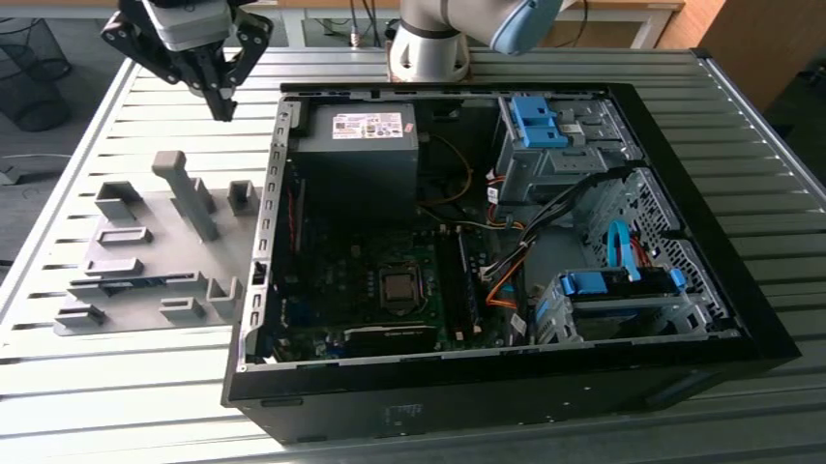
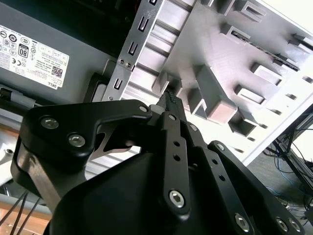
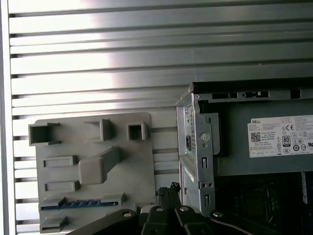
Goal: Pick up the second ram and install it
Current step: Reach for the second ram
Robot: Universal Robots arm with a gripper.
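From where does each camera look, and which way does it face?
Exterior view: off the arm, raised, looking down on the computer case, the holder plate and the gripper.
First wrist view: on the arm, looking down past the gripper at the plate, where the second ram sits.
Second wrist view: behind the gripper, looking along it towards the plate.
All three share the plate, case and gripper.

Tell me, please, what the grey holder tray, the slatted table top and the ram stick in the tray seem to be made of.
Holder tray: likely matte grey plastic; uniform dull colour, blocky moulded shapes.
Table top: metal, probably aluminium; ribbed slats with bright brushed glare.
Second ram: blue circuit board, seemingly; seen edge-on in its slot, so finish is unclear.
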